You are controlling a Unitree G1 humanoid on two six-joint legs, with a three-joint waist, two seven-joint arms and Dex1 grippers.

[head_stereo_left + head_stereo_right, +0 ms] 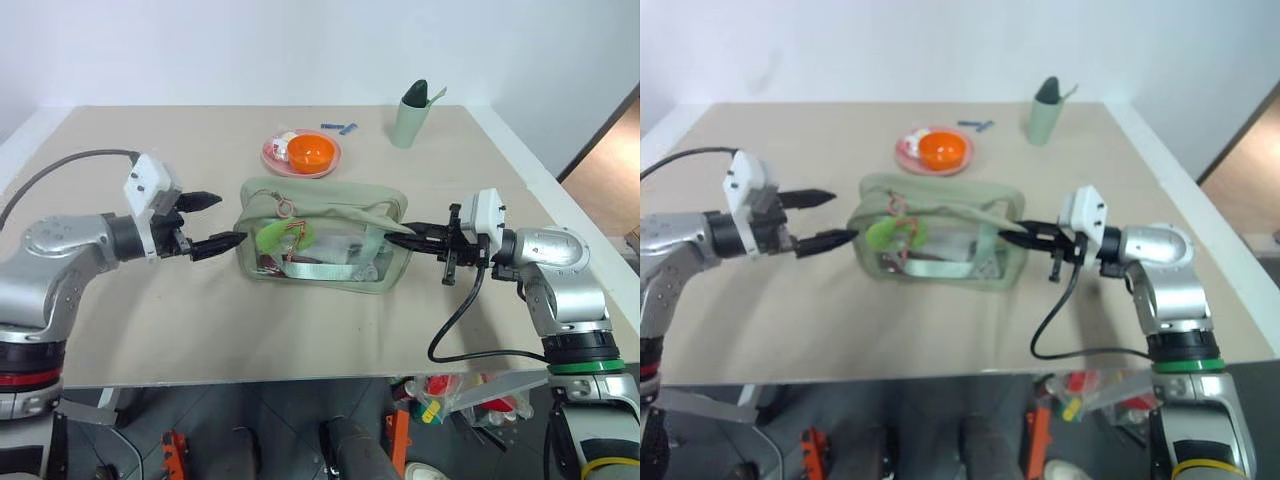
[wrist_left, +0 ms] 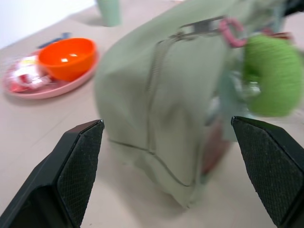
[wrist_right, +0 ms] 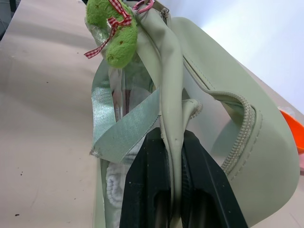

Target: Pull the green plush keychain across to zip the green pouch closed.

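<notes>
2 grippers flanked the green pouch [image 1: 322,238] at the table's [image 1: 200,320] middle: the right gripper [image 1: 405,237] pinched its right-end fabric, the left gripper [image 1: 215,221] stood spread just left of it. Smaller, the green plush keychain [image 1: 272,236] hung on its near-left side.

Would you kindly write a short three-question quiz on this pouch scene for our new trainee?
1. True or false: the left gripper holds the green plush keychain.
2. What does the right gripper pinch? A) orange bowl B) green pouch C) pale green cup
3. Fill in: the bowl rests on a pink ____.

Key: 1 false, its fingers stand open beside the pouch; 2 B; 3 plate.
</notes>
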